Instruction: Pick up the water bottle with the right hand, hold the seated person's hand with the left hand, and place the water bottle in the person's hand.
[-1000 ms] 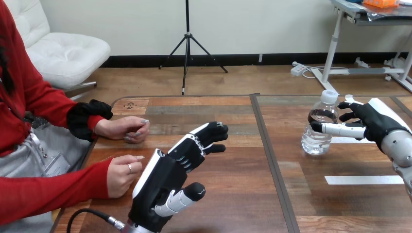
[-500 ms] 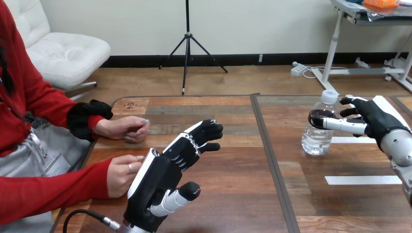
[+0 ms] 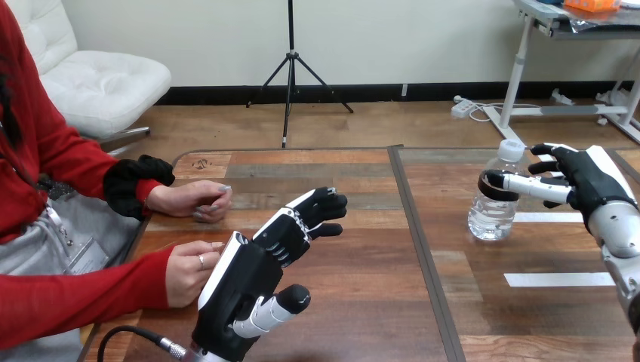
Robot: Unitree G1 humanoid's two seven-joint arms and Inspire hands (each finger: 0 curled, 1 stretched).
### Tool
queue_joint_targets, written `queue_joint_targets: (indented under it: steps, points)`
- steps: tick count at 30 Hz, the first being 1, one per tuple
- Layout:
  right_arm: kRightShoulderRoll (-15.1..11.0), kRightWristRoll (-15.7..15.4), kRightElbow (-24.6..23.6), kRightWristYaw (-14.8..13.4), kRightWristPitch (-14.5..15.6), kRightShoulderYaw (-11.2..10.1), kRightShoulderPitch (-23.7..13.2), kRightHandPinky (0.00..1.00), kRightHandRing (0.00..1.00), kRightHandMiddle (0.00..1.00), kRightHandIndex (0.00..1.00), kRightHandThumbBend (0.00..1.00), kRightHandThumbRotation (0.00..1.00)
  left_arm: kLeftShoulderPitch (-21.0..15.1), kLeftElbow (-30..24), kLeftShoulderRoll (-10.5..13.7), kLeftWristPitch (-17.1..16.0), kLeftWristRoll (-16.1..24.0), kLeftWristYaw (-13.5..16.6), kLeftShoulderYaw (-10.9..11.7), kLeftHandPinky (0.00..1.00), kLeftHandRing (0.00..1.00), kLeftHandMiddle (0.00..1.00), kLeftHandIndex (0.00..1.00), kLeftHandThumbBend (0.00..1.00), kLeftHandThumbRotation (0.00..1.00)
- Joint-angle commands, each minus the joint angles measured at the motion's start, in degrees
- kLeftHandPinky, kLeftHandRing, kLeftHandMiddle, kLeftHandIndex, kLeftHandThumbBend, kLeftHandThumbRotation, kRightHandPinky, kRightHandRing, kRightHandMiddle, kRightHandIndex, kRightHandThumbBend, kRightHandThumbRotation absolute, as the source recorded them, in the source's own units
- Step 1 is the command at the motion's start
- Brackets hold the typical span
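Your right hand [image 3: 585, 177] is at the right of the frame. Its thumb is hooked across the front of the water bottle [image 3: 494, 215] and its fingers bend just behind it. The bottle stands upright on the tabletop [image 3: 362, 302]. At lower left, your left hand [image 3: 249, 283] holds nothing, its fingers loosely spread, just beside the person's hand [image 3: 189, 270].

Black left hand [image 3: 240, 292] with white back shell
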Motion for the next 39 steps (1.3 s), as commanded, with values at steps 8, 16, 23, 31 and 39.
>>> queue_joint_targets:
  steps: [8,16,23,31,39]
  points:
    - [2.5,2.8,-0.3,-2.0,-2.9,-3.1,-3.4,0.63,0.75,0.79,0.84,1.0,0.34,-1.4,-0.8,1.3,0.0,-1.7,-2.2,1.3,0.79,0.85,0.85,0.85,0.94,0.73]
    - [3.1,3.1,-0.2,-2.4,-3.3,-3.7,-3.3,0.63,0.74,0.77,0.83,1.0,0.31,-1.2,-1.1,1.5,-0.4,-2.2,-2.5,1.8,0.78,0.85,0.85,0.85,0.93,0.74]
    - [3.9,4.4,-0.3,-2.0,-3.5,-5.0,-3.3,0.62,0.73,0.76,0.82,1.0,0.27,-0.9,-1.3,1.9,-1.6,-1.1,-1.7,2.1,0.77,0.84,0.85,0.84,0.93,0.76]
    - [4.5,4.6,-0.3,-2.2,-4.0,-5.5,-3.4,0.59,0.7,0.73,0.79,1.0,0.21,-0.8,-1.5,2.0,-1.5,-1.4,-2.2,2.2,0.77,0.84,0.85,0.85,0.93,0.76]
    - [5.4,7.1,-0.4,0.3,-4.4,-7.4,-3.5,0.6,0.69,0.72,0.78,0.98,0.11,-0.8,-1.4,1.9,-1.2,-1.7,-2.7,2.2,0.78,0.84,0.85,0.85,0.93,0.76]
